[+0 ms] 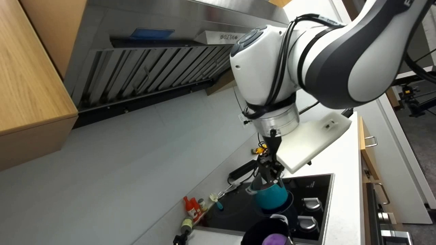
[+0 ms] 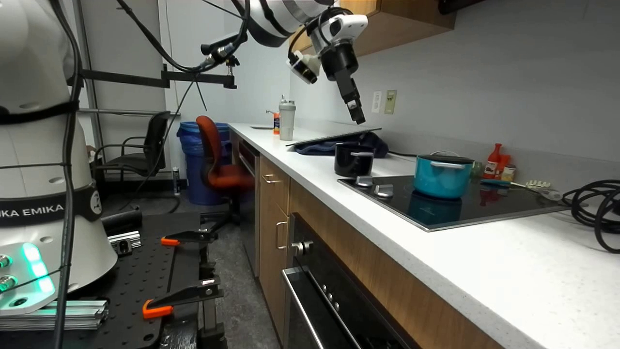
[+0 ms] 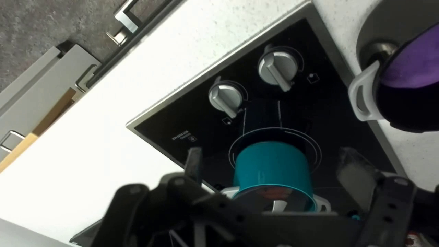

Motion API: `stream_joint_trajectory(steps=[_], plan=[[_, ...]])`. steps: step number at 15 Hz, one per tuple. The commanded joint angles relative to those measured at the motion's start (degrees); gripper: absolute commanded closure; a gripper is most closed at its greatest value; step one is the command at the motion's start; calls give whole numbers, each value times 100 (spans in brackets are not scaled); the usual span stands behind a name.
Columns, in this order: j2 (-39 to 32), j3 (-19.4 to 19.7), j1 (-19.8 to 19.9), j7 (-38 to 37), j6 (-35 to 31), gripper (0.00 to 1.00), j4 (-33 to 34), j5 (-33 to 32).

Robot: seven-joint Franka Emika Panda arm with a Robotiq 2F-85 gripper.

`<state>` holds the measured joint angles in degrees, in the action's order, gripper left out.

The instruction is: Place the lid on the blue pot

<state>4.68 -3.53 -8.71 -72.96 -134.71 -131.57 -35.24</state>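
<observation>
The blue pot (image 2: pixel 441 179), teal with pale side handles, stands upright on the cooktop. A dark see-through lid (image 2: pixel 448 158) with a light handle (image 3: pixel 279 206) lies across its top; whether it sits level all round, I cannot tell. In the wrist view part of the lid is hidden behind my gripper (image 3: pixel 272 152), whose jaws are wide apart with nothing held. From an exterior view the gripper (image 2: pixel 357 118) hangs in the air above the counter, apart from the pot (image 3: pixel 274 164). In an exterior view the gripper (image 1: pixel 271 182) covers part of the pot's mouth (image 1: pixel 272 197).
A black pot (image 2: pixel 353 162) with something purple (image 3: pixel 413 61) inside stands beside the cooktop (image 3: pixel 185 127). Two knobs (image 3: pixel 278 68) line the cooktop's front. Red bottles (image 2: pixel 493 162) and utensils (image 2: pixel 528 186) lie toward the wall. A range hood (image 1: pixel 153 68) hangs overhead. Black cables (image 2: pixel 598 208) rest on the counter.
</observation>
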Motion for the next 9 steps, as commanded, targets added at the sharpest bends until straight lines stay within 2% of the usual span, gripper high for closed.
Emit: stream_joint_trajectory(steps=[1, 9], plan=[[921, -163, 111, 607, 378, 0, -577, 783], [1693, -397, 238, 1062, 1255, 0, -750, 1630]])
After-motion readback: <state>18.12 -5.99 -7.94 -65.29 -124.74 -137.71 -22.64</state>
